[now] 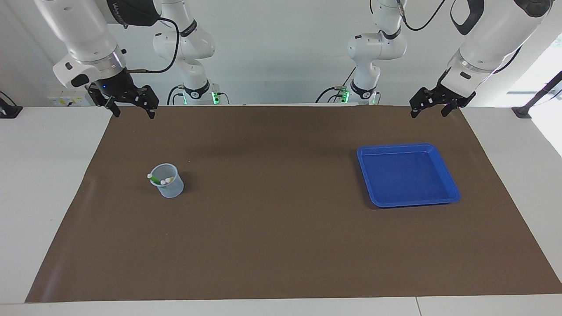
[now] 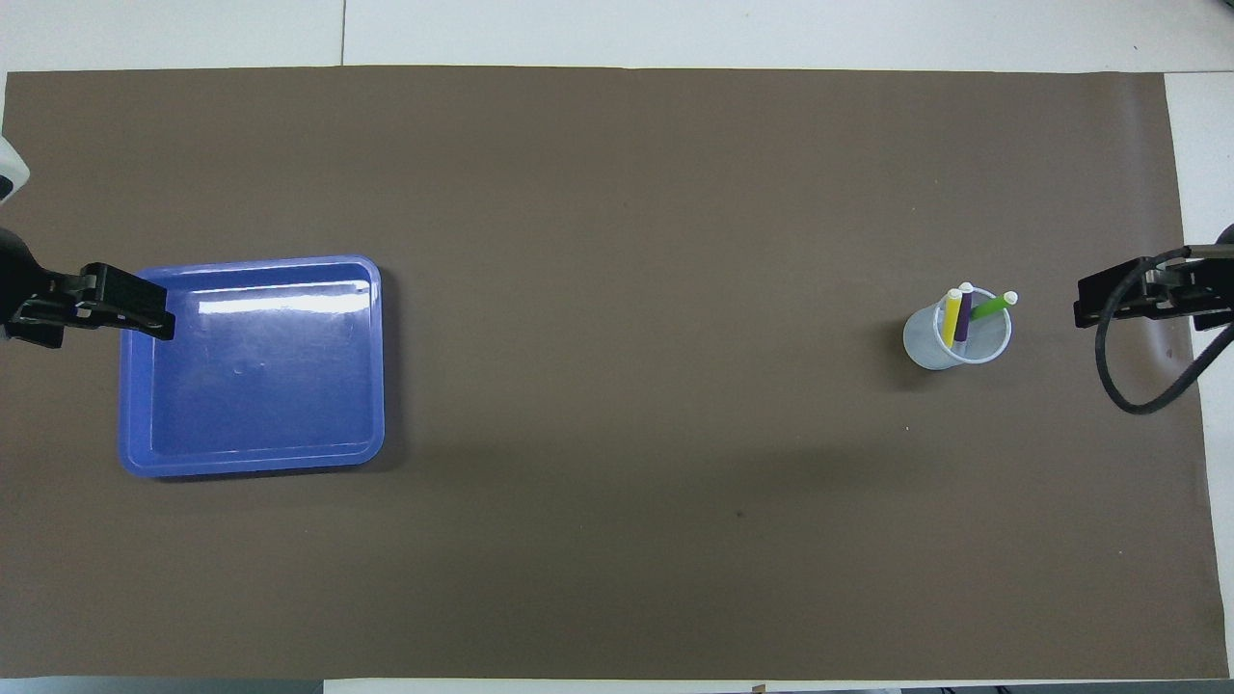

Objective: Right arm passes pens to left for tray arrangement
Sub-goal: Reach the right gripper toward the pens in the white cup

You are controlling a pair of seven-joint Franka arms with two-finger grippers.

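Note:
Three pens, green (image 2: 991, 308), yellow (image 2: 951, 321) and purple (image 2: 962, 318), stand together in a small translucent cup (image 2: 940, 349) toward the right arm's end of the table; only their whitish ends and some green (image 1: 155, 180) show in the facing view. The blue tray (image 1: 395, 146) lies flat and holds nothing, toward the left arm's end; it also shows in the overhead view (image 2: 251, 262). My right gripper (image 1: 133, 112) is open and raised over the mat's right end. My left gripper (image 1: 429, 113) is open and raised over the mat's left end, by the tray.
A brown mat (image 1: 281, 228) covers most of the white table (image 1: 44, 175). Two smaller white arms with green lights (image 1: 193, 83) (image 1: 364, 83) stand at the robots' edge. The right arm's black cable (image 2: 1138, 400) loops over the mat's end.

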